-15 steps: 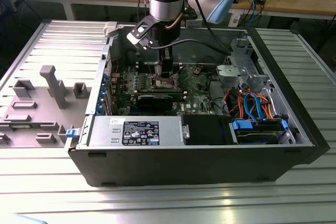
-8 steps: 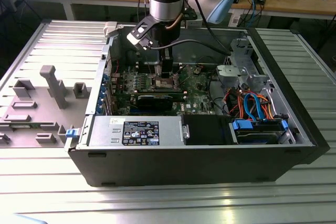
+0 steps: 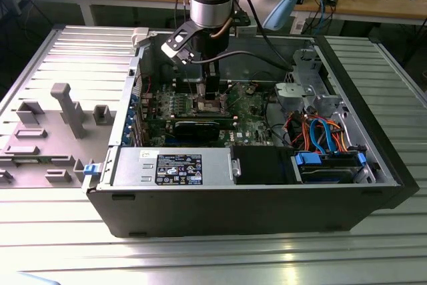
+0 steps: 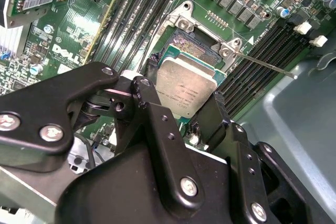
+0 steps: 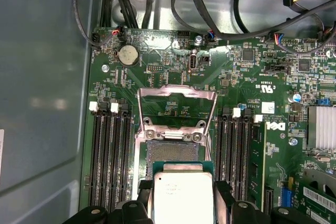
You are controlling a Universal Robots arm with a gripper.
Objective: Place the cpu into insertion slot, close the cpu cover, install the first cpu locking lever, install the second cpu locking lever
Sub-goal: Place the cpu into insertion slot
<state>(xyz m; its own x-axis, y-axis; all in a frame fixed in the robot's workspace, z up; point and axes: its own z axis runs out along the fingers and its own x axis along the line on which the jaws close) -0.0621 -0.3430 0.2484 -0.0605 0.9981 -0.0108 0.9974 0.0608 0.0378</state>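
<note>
Second wrist view: gripper (image 4: 184,98) pinching cpu (image 4: 186,83) by opposite edges, over insertion slot (image 4: 192,49). First wrist view: cpu cover (image 5: 177,92) open. Step one underway; seating likely needs chip squared, level.

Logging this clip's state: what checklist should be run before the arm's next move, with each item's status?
1. Claw shut on the cpu by opposite edges: ok.
2. Cpu cover swung open, off the insertion slot: ok.
3. Slot contacts bare, nothing lying on them: ok.
4. Locking lever released, sticking out sideways: ok.
5. Cpu squared over the slot: cannot tell; contacts show past one edge.
</note>
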